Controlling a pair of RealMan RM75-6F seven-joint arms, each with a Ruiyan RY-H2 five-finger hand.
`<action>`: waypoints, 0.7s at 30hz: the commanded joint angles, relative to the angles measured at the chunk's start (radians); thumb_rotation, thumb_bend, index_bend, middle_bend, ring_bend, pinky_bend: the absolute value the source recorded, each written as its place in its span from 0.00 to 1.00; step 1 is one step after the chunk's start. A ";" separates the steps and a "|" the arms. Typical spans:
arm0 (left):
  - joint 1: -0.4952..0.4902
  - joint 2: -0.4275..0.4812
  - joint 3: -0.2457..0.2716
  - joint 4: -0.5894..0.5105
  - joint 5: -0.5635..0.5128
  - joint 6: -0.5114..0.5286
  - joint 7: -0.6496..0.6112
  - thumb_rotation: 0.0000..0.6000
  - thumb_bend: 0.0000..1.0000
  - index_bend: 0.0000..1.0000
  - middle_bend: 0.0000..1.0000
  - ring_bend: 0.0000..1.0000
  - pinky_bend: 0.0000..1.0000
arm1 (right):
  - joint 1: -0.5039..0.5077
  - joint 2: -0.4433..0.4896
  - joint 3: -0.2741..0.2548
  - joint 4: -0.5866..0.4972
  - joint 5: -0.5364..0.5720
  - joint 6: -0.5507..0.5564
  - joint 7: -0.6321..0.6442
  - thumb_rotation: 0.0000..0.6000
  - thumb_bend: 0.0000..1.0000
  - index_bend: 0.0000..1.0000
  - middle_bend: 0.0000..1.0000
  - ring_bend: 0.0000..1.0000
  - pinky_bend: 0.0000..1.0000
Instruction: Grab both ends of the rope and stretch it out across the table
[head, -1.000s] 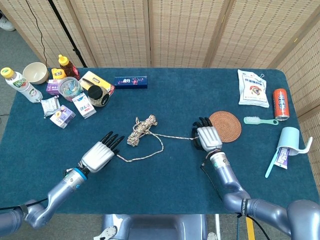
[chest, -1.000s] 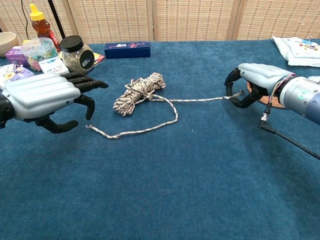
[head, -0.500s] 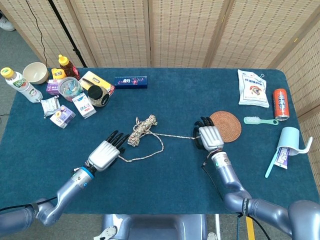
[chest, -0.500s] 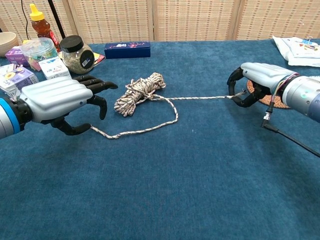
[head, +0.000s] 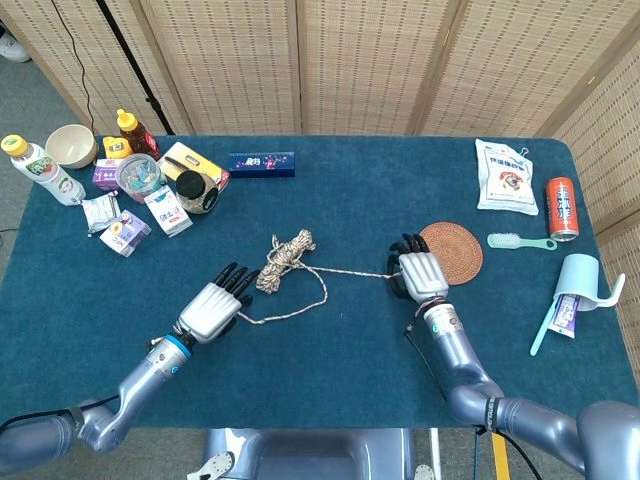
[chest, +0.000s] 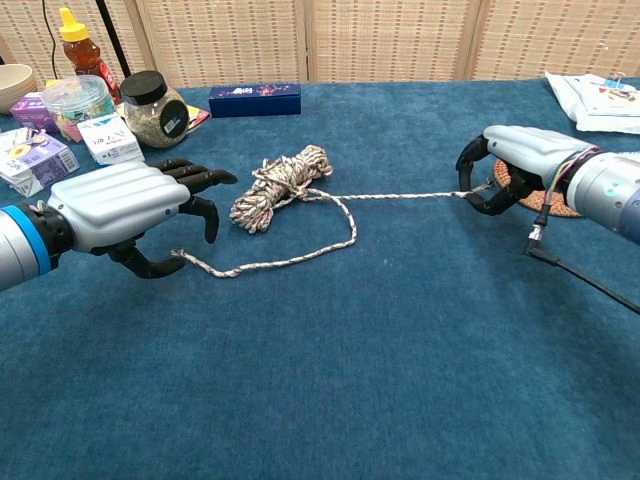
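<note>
A speckled white-and-brown braided rope (head: 285, 262) lies a little left of centre on the dark blue felt-covered table (head: 340, 370). Part of it is bundled into a knot-like coil, with one strand running straight right and another curving down and back to the left.

The right hand (head: 418, 276), just right of centre in the head view and touching the edge of a round woven rattan coaster (head: 452, 252), has its fingers curled around the right end of the rope; the strand from it to the coil looks nearly taut in the chest view.

The left hand (chest: 125, 207), at the left edge of the chest view, hangs over the other loose end with fingers spread and hooked; the frayed tip lies right by the lower fingers (chest: 150, 266), but nothing is gripped as far as I can see.

So one end looks secured and the second grasp is still to come. Next the left hand needs to settle and close on that tip, then both hands must draw apart. I'd guess the coil will resist unwinding, so a steady pull suits better than a jerk.
</note>
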 joint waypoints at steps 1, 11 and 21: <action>-0.002 -0.010 -0.001 0.002 -0.010 -0.001 0.000 1.00 0.35 0.41 0.00 0.00 0.00 | 0.000 0.000 0.000 0.000 0.000 0.000 0.000 1.00 0.52 0.56 0.23 0.00 0.00; -0.005 -0.029 0.003 0.011 -0.031 0.004 0.015 1.00 0.35 0.49 0.00 0.00 0.00 | -0.004 0.001 0.002 0.000 0.001 0.002 0.002 1.00 0.52 0.56 0.23 0.00 0.00; -0.003 -0.059 0.001 0.038 -0.054 0.017 0.036 1.00 0.35 0.52 0.00 0.00 0.00 | -0.007 0.003 0.003 -0.003 -0.001 0.004 0.005 1.00 0.52 0.56 0.23 0.00 0.00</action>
